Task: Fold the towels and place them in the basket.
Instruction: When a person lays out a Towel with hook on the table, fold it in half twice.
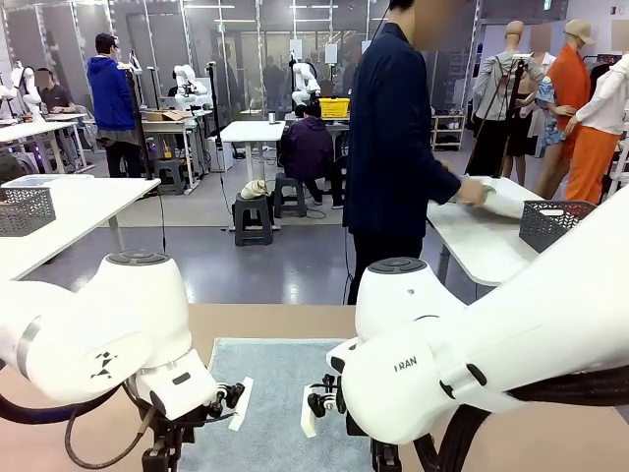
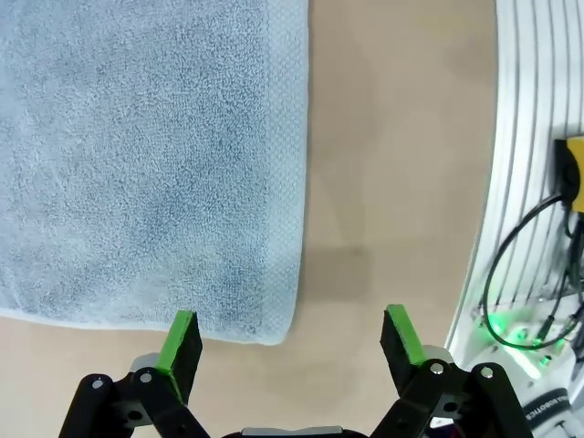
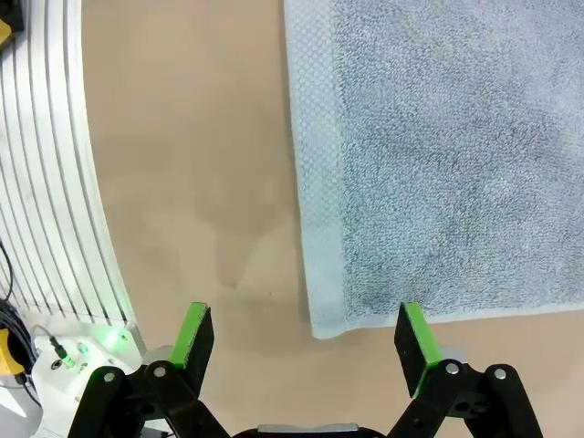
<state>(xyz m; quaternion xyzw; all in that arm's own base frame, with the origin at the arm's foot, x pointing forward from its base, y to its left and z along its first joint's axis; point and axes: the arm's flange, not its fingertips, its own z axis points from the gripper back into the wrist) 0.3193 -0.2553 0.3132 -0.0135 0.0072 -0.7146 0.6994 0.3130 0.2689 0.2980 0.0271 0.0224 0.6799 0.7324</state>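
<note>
Lying flat, towel (image 1: 280, 393) squared to table (image 1: 275, 320); left end effector (image 2: 292, 319), right end effector (image 3: 303, 312) wide open, empty.

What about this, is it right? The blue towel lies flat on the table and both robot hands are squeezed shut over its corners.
Not quite. The towel lies flat on the table, with the left gripper and right gripper over its corners, but both are open, not shut: each wrist view shows the green pads wide apart.
</note>
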